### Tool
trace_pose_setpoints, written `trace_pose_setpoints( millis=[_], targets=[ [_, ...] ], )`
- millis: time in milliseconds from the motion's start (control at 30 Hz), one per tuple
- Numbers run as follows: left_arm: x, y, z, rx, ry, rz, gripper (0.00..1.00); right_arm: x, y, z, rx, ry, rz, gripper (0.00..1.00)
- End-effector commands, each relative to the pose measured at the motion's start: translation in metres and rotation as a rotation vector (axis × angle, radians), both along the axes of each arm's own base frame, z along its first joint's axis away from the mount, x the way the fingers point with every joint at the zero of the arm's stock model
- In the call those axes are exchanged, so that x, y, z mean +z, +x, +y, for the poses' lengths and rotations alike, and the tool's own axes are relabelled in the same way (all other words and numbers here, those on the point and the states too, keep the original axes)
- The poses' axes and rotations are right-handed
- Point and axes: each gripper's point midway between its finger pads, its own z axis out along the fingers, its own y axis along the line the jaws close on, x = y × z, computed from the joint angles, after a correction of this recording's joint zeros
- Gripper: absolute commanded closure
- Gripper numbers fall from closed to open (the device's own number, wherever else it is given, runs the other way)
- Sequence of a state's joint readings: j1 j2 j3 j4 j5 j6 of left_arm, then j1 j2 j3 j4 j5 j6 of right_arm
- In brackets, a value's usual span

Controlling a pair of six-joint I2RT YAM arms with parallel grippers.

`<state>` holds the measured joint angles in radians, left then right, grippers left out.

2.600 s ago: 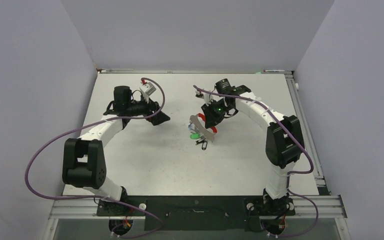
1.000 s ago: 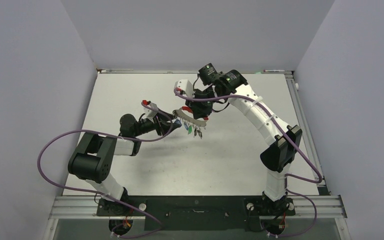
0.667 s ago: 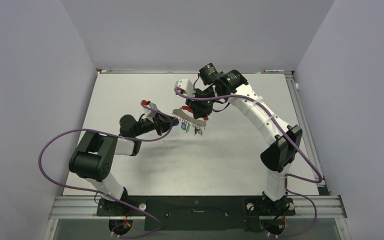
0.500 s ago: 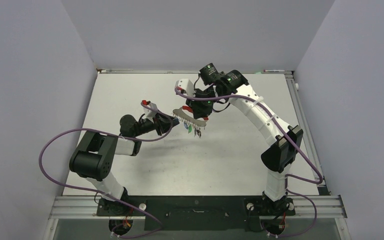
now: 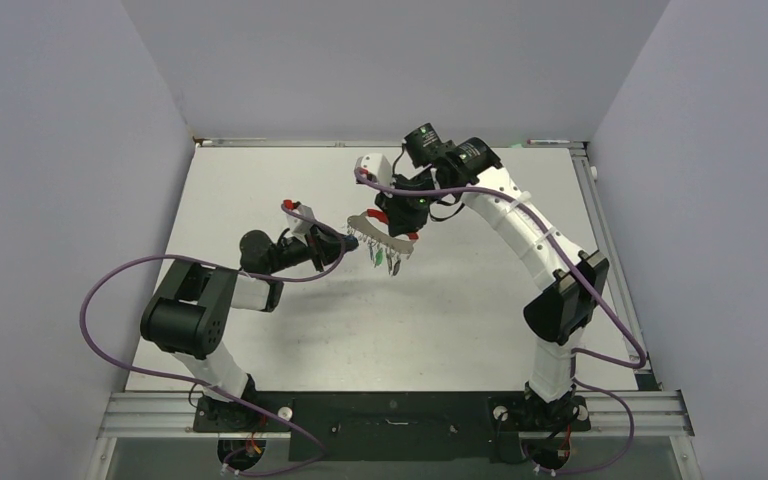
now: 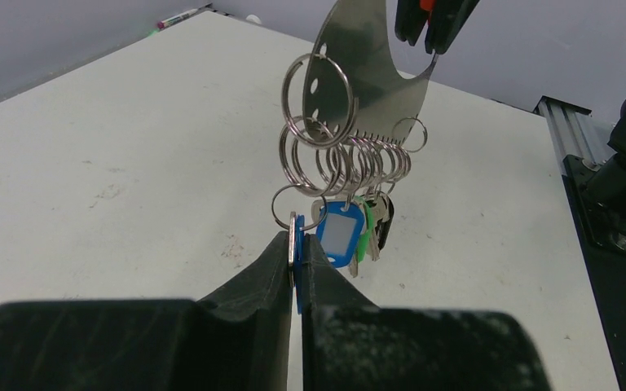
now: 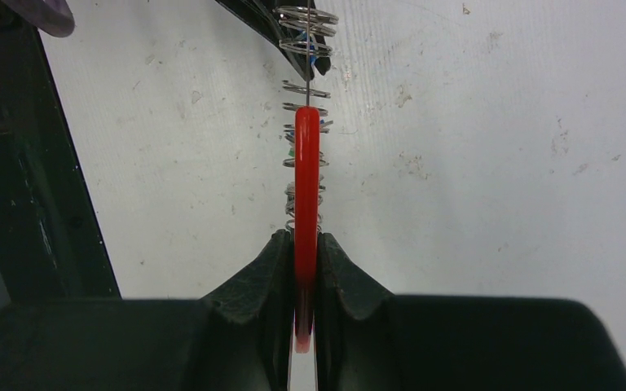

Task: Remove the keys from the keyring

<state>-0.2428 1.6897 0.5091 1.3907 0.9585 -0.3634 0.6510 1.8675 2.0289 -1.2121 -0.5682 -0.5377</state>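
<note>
Red and silvery-grey, the keyring [image 7: 306, 155] hangs above the tabletop [image 5: 440, 320], its red part clenched edge-on between the jaws of the right pincer [image 7: 301, 244]. The grey crescent plate reaches out past that pincer's tips, and a row of split rings [image 6: 326, 155] is threaded through the holes along its edge. The keys [image 6: 350, 232] dangle under these rings, blue, green and black tags bunched together. The left pincer [image 6: 296, 248] is clamped on one blue-tagged key at the near end of the bunch; the other keys hang just beyond its fingertips, toward the right pincer.
</note>
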Motion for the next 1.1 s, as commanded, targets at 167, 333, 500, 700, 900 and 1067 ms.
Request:
trace_pose_setpoints(
  millis=[167, 333, 500, 700, 900, 1067],
  targets=[
    [0.005, 0.001, 0.007, 0.024, 0.09, -0.009, 1.0, 0.022, 0.019, -0.017, -0.083, 0.18, 0.037, 0.95],
    [-0.014, 0.008, 0.012, 0.045, 0.212, 0.102, 1.0, -0.003, 0.017, -0.016, -0.099, 0.25, 0.141, 0.95],
    [-0.022, 0.009, 0.014, 0.05, 0.279, 0.18, 1.0, -0.032, 0.009, -0.016, -0.121, 0.33, 0.269, 0.95],
    [-0.043, 0.009, 0.024, 0.036, 0.525, 0.211, 1.0, -0.06, 0.0, -0.017, -0.142, 0.408, 0.362, 0.95],
    [-0.062, -0.004, 0.027, 0.018, 0.708, 0.203, 1.0, -0.091, -0.011, -0.018, -0.19, 0.488, 0.434, 0.95],
    [-0.078, -0.007, 0.024, 0.044, 0.832, 0.154, 1.0, -0.118, -0.02, -0.022, -0.236, 0.513, 0.463, 0.95]
  ],
)
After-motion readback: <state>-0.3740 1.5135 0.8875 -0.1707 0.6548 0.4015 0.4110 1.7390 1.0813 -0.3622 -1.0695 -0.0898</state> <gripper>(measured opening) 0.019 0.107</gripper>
